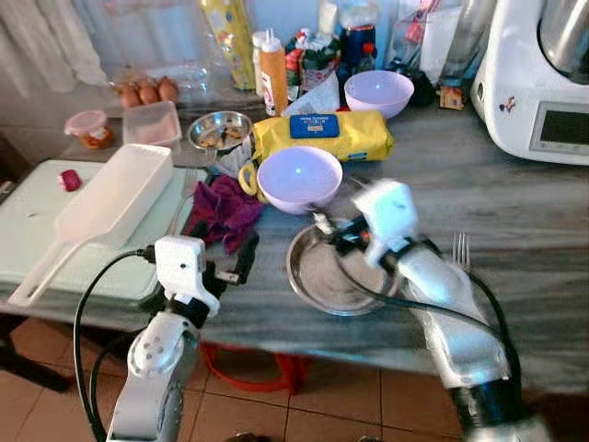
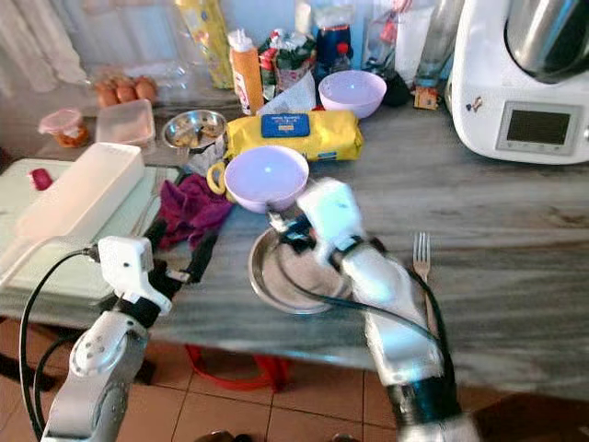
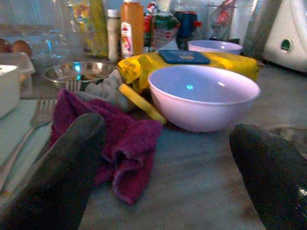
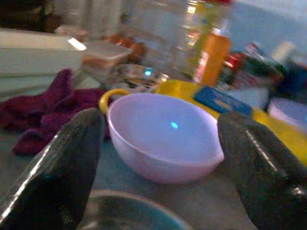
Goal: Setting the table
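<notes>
A lilac bowl [image 1: 299,175] beside a yellow handle stands mid-counter, just behind a round steel plate [image 1: 324,276]. My right gripper [image 1: 324,228] hovers open over the plate's far rim, pointing at the bowl [image 4: 163,139], which sits between its fingers [image 4: 62,163] but farther off. My left gripper [image 1: 232,265] is open and low over the counter's front, beside a purple cloth [image 1: 224,210]; its view looks at the same bowl [image 3: 204,96]. A fork [image 1: 460,249] lies on the counter to the right of the plate. A second lilac bowl [image 1: 378,92] stands at the back.
A yellow pack [image 1: 322,135] lies behind the bowl. A long white container [image 1: 115,193] rests on a pale green board [image 1: 28,230] at the left. A small steel bowl [image 1: 221,131], bottles and eggs crowd the back; a white kitchen machine [image 1: 538,78] stands at the right.
</notes>
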